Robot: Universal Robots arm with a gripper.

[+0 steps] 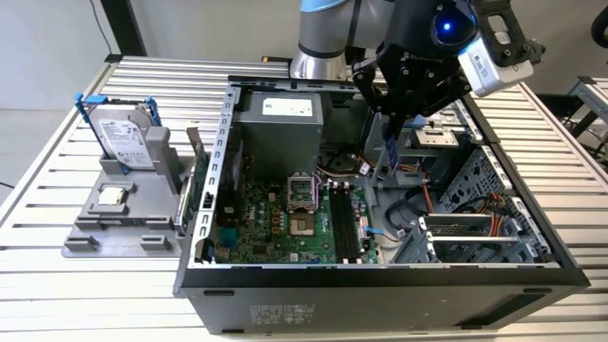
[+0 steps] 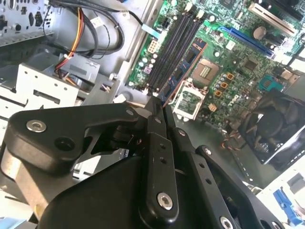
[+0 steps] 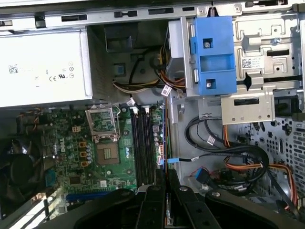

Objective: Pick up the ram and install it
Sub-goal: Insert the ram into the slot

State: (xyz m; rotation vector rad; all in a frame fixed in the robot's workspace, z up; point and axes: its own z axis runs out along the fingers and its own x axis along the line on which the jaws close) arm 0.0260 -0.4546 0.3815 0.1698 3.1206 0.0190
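Observation:
My gripper hangs over the open computer case, shut on the ram. The ram is a thin dark stick that points down from the fingers toward the motherboard. In the first wrist view it is seen edge-on, running out from between the black fingers as a narrow strip. The black ram slots lie on the green motherboard below, and the ram's lower end is still above them, close beside the slots.
A silver hard drive in a blue frame and a small square processor chip sit on a grey stand at the exterior view's left. Inside the case are the power supply, the processor socket, loose cables and a metal drive cage.

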